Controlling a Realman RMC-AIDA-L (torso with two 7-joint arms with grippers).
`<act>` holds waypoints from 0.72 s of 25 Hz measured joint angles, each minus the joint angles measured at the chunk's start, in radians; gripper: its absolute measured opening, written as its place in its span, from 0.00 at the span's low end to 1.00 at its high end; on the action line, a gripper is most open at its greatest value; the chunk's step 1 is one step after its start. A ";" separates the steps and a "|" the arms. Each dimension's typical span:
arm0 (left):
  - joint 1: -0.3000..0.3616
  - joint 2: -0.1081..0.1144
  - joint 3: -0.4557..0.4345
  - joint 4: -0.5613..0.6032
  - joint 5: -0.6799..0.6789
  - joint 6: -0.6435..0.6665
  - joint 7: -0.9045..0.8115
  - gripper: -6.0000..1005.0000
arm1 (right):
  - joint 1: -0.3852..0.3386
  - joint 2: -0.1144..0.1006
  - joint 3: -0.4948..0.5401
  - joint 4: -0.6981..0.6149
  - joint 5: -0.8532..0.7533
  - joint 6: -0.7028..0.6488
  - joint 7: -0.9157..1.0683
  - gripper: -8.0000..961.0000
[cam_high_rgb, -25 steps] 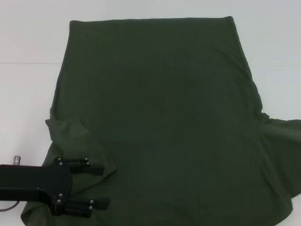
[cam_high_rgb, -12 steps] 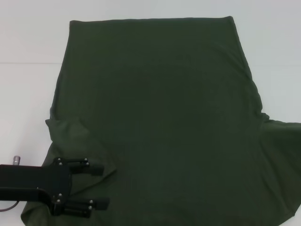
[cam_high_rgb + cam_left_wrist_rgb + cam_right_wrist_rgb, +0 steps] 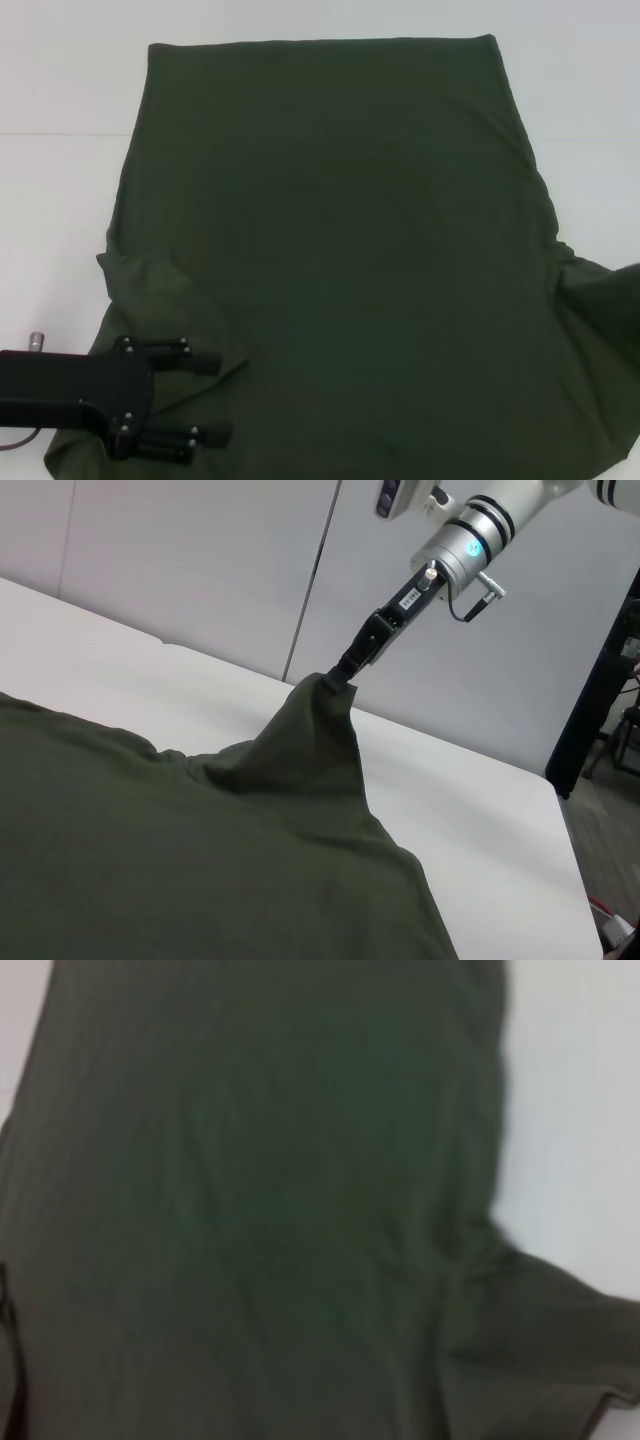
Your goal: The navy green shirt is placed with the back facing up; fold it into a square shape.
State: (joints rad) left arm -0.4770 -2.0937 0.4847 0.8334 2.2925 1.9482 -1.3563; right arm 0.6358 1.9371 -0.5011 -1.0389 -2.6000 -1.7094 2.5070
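The navy green shirt lies spread flat on the white table, far bigger than the grippers. My left gripper is open at the near left, its two black fingers over the shirt's left sleeve and holding nothing. My right gripper is out of the head view. In the left wrist view, the right gripper is shut on the tip of the right sleeve and holds it raised in a peak above the table. The right wrist view shows the shirt from above.
The white table has bare room to the left, right and far side of the shirt. A seam line crosses the table top. A dark post and floor show past the table's far right edge.
The right sleeve at the right edge of the head view has been pulled up into a peak. The left gripper has hardly moved.
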 joint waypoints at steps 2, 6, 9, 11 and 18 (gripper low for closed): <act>0.000 0.000 0.000 0.000 0.000 0.000 0.000 0.84 | 0.021 0.006 -0.017 0.013 0.000 0.005 0.000 0.05; 0.001 0.000 0.000 -0.002 0.001 0.000 0.000 0.84 | 0.074 0.022 -0.071 0.048 0.000 0.027 0.001 0.05; 0.001 0.000 0.000 -0.003 0.001 0.000 0.000 0.84 | 0.109 0.035 -0.119 0.078 0.000 0.049 0.007 0.05; 0.001 0.000 0.000 -0.004 0.001 0.000 0.000 0.84 | 0.129 0.042 -0.145 0.098 0.000 0.064 0.009 0.05; 0.003 0.000 0.000 -0.004 0.001 -0.001 0.000 0.84 | 0.169 0.071 -0.207 0.116 0.000 0.087 0.008 0.06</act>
State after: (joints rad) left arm -0.4739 -2.0938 0.4847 0.8298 2.2933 1.9474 -1.3560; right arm 0.8044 2.0081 -0.7085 -0.9228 -2.6001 -1.6225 2.5153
